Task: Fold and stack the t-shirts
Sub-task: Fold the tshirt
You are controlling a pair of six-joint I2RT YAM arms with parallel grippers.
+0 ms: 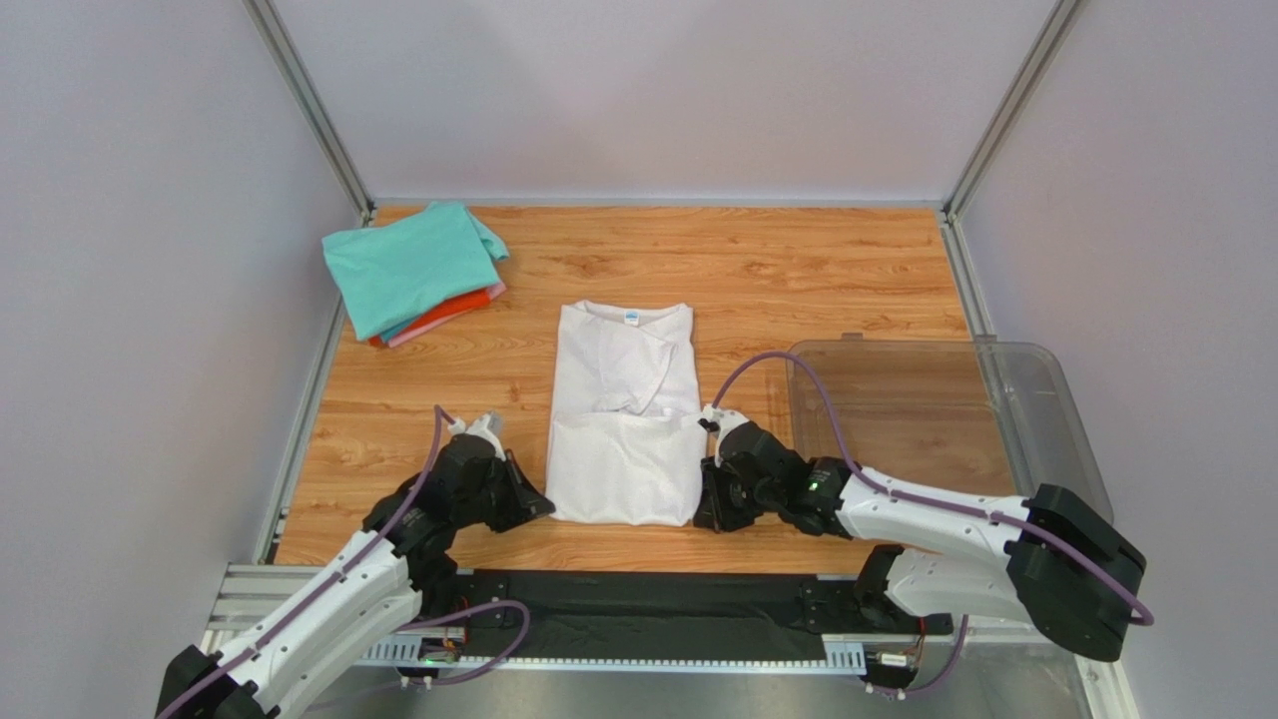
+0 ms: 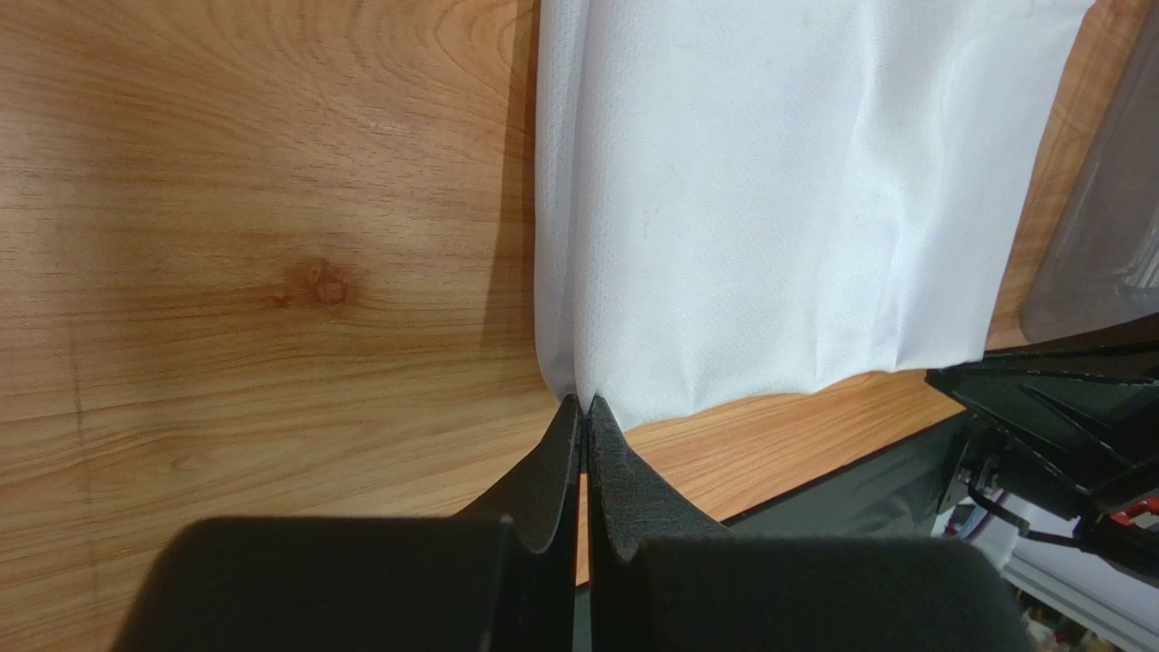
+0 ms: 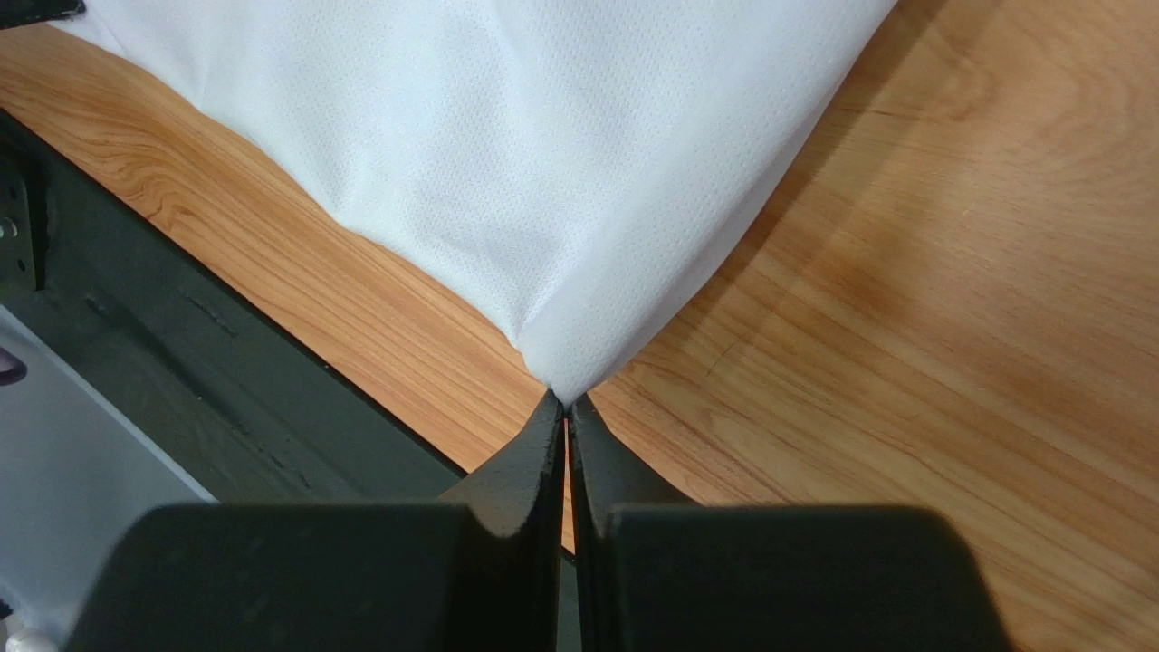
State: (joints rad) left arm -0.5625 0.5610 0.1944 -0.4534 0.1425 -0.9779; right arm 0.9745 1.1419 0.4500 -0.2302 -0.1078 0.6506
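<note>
I hold the left tool [image 2: 585,408] clenched on the white t-shirt's [image 1: 623,397] near left corner, and the right tool [image 3: 566,402] clenched on its near right corner. The t-shirt lies flat at the middle of the bench [image 1: 780,270], sleeves folded in. Far left: stack of coloured t-shirts [image 1: 413,267], teal uppermost. Right: clear bin [image 1: 1050,412].

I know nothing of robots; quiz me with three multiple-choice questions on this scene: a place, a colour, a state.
1. The left gripper and right gripper at the white t-shirt are: A open above it; B shut on its near corners; C away from it.
2. Top shirt of the folded stack: A teal; B yellow; C black.
3. On the table, that stack lies: A near right; B middle; C far left.
Answers: B, wrist views show both pinching cloth; A, teal lies uppermost; C, it sits far left.
</note>
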